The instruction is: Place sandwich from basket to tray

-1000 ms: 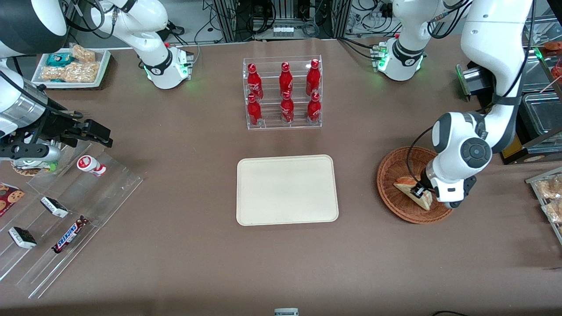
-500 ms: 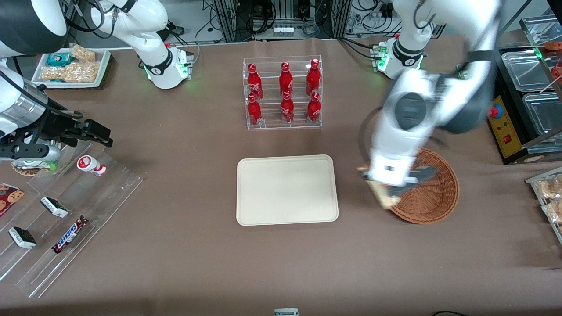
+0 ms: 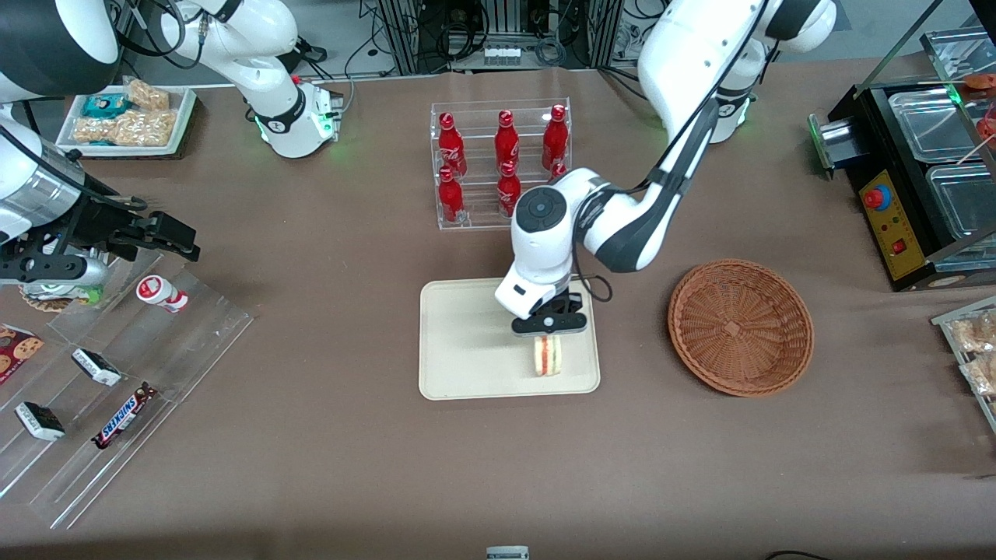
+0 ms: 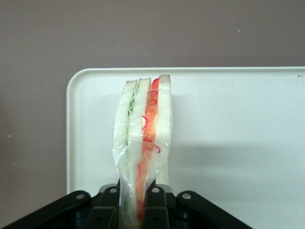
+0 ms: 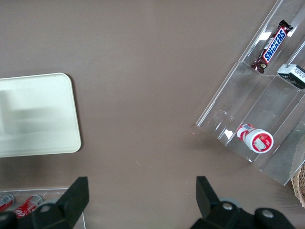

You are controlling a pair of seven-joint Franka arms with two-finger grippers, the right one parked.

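My left gripper (image 3: 548,333) is shut on the sandwich (image 3: 547,355), a plastic-wrapped wedge of pale bread with red, orange and green layers. It hangs over the corner of the cream tray (image 3: 467,342) nearest the front camera, toward the basket. In the left wrist view the sandwich (image 4: 143,129) sticks out between the black fingers (image 4: 155,200) of the gripper (image 4: 135,198), with the tray (image 4: 238,124) under it. I cannot tell whether it touches the tray. The woven basket (image 3: 740,326) stands empty beside the tray, toward the working arm's end.
A clear rack of red bottles (image 3: 502,163) stands farther from the front camera than the tray, close to my arm's elbow. Clear acrylic shelves with snacks (image 3: 117,389) lie toward the parked arm's end. A black box with containers (image 3: 918,179) stands at the working arm's end.
My gripper has lifted the sandwich out of the basket and carried it sideways to above the tray. The basket is left empty and has not moved.
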